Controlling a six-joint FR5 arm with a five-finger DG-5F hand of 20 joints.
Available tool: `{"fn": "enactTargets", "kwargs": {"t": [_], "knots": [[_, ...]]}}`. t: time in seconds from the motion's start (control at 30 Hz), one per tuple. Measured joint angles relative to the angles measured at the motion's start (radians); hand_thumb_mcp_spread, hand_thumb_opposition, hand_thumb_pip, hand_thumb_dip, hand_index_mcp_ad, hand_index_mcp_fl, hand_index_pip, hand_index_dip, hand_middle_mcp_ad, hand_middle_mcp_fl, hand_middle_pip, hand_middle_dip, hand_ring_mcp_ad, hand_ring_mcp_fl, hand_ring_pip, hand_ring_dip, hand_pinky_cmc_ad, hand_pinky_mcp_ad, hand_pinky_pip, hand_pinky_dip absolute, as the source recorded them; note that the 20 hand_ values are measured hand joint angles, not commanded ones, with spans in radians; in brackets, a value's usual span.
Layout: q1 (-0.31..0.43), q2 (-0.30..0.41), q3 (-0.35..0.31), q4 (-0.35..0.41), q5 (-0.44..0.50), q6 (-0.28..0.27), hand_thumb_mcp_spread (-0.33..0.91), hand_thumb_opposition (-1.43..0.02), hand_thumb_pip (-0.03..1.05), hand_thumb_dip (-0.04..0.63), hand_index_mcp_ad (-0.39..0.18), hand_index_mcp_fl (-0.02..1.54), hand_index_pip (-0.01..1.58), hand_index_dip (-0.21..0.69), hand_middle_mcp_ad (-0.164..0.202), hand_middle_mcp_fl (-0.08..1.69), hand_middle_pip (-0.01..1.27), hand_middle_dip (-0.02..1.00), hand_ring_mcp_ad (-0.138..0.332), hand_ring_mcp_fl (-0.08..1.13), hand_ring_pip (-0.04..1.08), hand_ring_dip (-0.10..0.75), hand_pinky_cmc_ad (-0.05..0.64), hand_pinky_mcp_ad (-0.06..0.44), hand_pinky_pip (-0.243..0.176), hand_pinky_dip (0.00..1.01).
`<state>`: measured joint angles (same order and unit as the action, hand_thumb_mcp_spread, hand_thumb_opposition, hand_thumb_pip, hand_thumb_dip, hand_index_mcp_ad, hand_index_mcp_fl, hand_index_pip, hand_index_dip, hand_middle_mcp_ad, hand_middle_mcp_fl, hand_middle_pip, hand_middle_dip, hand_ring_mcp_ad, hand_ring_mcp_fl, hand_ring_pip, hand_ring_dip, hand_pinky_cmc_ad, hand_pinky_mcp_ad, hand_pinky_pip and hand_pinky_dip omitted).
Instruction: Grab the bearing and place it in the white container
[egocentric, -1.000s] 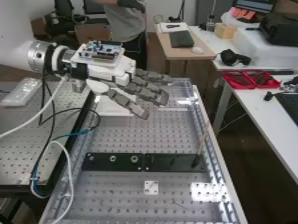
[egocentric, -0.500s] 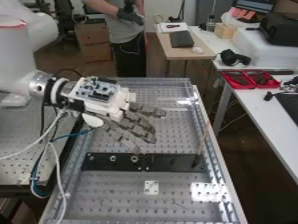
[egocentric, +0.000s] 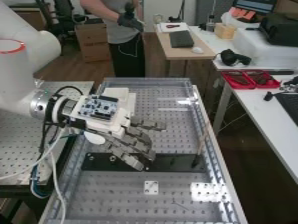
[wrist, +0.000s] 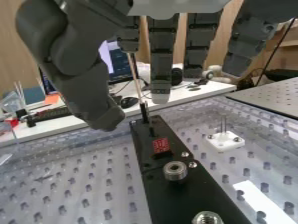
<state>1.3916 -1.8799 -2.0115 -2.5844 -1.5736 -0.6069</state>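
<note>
ok so my fingers (egocentric: 138, 144) are hanging loosely open above the black plate (egocentric: 174, 161), nothing in them; the bearing (wrist: 175, 170) is just sitting on that plate near the red piece (wrist: 161, 145), between the counter (egocentric: 100, 195)'s long edges

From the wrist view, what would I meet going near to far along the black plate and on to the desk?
Nearest metal ring → second metal ring → red piece → thin upright stick → white desk.
</note>
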Motion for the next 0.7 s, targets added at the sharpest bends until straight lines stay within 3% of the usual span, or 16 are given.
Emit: {"fn": "enactTargets", "kwargs": {"t": [0.13, 0.37, 0.7], "knots": [[-0.015, -0.010, -0.003, 0.035, -0.019, -0.010, 0.46, -0.82, 0.79, 0.298, -0.072, 0.00, 0.08, -0.120, 0.063, 0.09, 0.64, 0.61, 0.115, 0.15, 0.16, 0.417, 0.380, 0.312, -0.073, 0.20], [-0.033, -0.025, -0.013, 0.107, -0.043, -0.021, 0.46, -0.82, 0.77, 0.298, -0.073, 0.01, 0.09, -0.120, 0.063, 0.13, 0.67, 0.61, 0.117, 0.17, 0.19, 0.452, 0.363, 0.304, -0.028, 0.19], [-0.042, -0.053, -0.016, 0.159, -0.060, -0.053, 0.51, -0.82, 0.75, 0.298, -0.101, 0.02, 0.10, -0.126, 0.047, 0.25, 0.68, 0.63, 0.086, 0.23, 0.18, 0.487, 0.346, 0.297, -0.024, 0.18]]}}
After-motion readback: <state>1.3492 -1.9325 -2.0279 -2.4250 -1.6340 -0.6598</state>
